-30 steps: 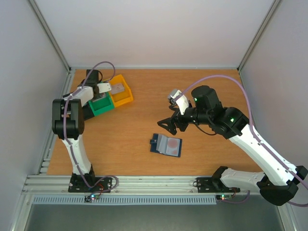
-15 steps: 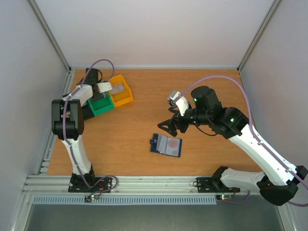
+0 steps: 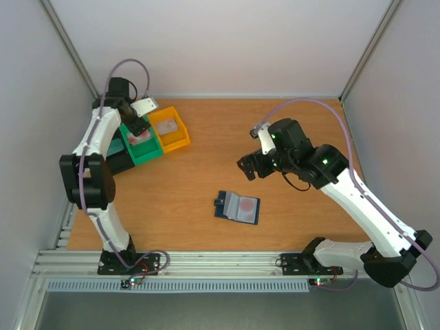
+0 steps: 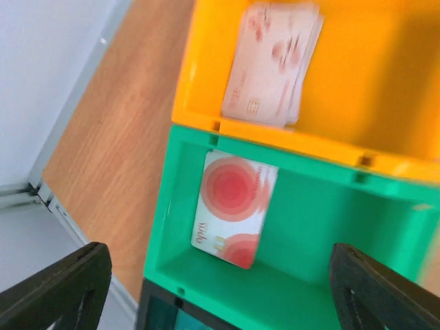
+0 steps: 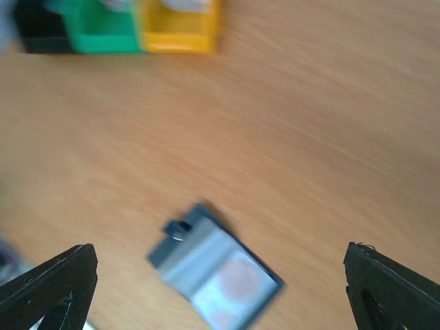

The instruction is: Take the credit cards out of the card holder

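Card holder (image 3: 237, 207) is pictured open at mid-table, with one pale credit card (image 3: 243, 205) left pocketed. Light, stiff and slick, it is judged best pinched by an exposed edge while the wallet is pinned. A freed card (image 4: 234, 208) is seen in the green bin (image 4: 159, 234), and a pale stack (image 4: 271, 63) in the yellow bin (image 4: 371, 75). Left gripper (image 3: 139, 122) and right gripper (image 3: 249, 167) are both spread and empty. Since a second ago, the left jaws have been opened and that arm raised.

card holder (image 3: 237, 207): open flat | credit cards (image 4: 232, 208): lying in bins (image 4: 323, 227)
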